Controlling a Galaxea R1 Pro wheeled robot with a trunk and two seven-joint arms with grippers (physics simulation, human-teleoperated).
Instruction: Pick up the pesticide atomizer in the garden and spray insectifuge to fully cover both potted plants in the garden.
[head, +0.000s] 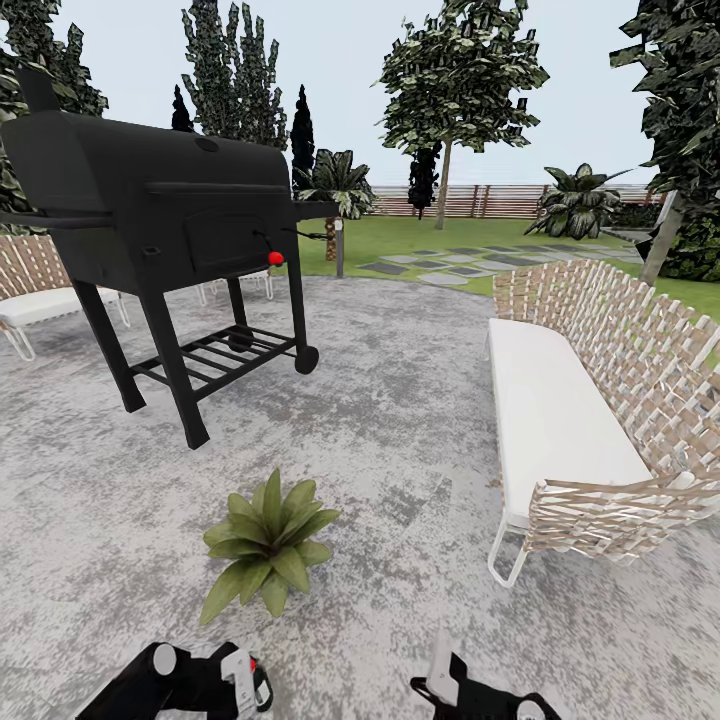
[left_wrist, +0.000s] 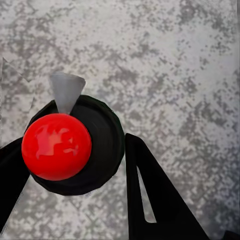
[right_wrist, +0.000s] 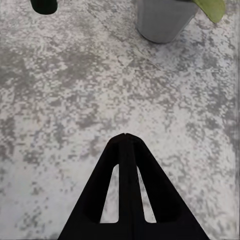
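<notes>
Between your left gripper (left_wrist: 75, 165) fingers sits the pesticide atomizer (left_wrist: 70, 145), pinched across its dark body; likely light, rigid, slick, so keep the hold low. Right gripper (right_wrist: 125, 142) pressed together. Potted plant (head: 265, 545) just ahead on paving.

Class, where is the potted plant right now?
In the head view the potted plant sits on the grey paving, left of centre, just ahead of the left gripper, in front of the black grill and left of the bench.
</notes>
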